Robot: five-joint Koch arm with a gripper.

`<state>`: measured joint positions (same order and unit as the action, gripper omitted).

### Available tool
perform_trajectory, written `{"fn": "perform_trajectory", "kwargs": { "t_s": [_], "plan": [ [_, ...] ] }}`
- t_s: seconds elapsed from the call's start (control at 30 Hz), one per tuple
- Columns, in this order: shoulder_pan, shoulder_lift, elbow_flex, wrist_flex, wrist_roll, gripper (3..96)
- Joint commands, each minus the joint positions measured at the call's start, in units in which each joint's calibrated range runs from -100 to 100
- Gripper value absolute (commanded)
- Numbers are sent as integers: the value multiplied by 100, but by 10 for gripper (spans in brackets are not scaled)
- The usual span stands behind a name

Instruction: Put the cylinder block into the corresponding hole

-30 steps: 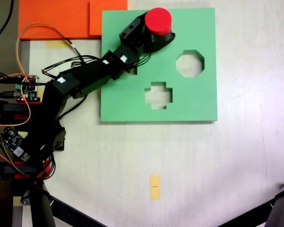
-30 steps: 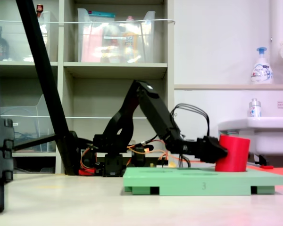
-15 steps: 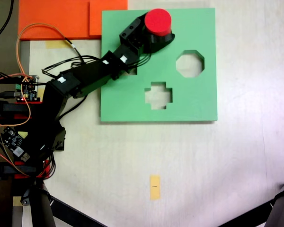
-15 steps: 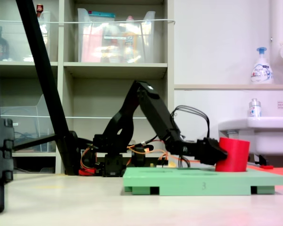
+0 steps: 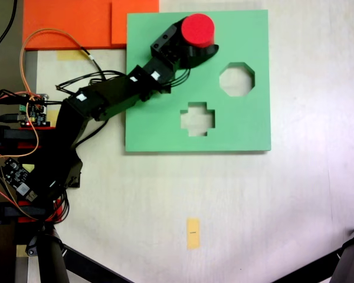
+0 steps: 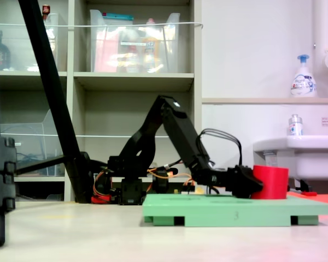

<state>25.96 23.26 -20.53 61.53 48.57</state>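
The red cylinder block (image 5: 198, 28) stands upright near the far edge of the green foam board (image 5: 248, 124), its lower part sunk below the board's top in the second exterior view (image 6: 271, 181). The round cut-out is hidden beneath it. My black gripper (image 5: 199, 35) reaches in from the first exterior view's left and is shut on the cylinder block, one finger on each side. In the second exterior view the gripper (image 6: 250, 184) sits low, just above the board (image 6: 235, 208).
An octagonal cut-out (image 5: 236, 79) and a cross-shaped cut-out (image 5: 197, 118) lie open on the board. Orange foam sheets (image 5: 76, 23) sit at the back left, circuit boards and wires (image 5: 29, 112) at the left edge. A yellow tape strip (image 5: 193, 233) marks the table.
The cylinder block has dropped lower, sinking partly into the board, and the gripper has come down with it. Its place on the board is nearly the same.
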Motion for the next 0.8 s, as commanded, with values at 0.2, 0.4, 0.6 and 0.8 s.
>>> {"fn": "perform_trajectory", "kwargs": {
  "t_s": [0.2, 0.4, 0.6, 0.8],
  "plan": [
    [-54, 370, 39, 53, 117, 572],
    [-73, 384, -121, 53, 107, 801],
    [-93, 49, -519, 63, 93, 826],
    [-68, -1083, -968, 73, 0, 956]
  ]
}}
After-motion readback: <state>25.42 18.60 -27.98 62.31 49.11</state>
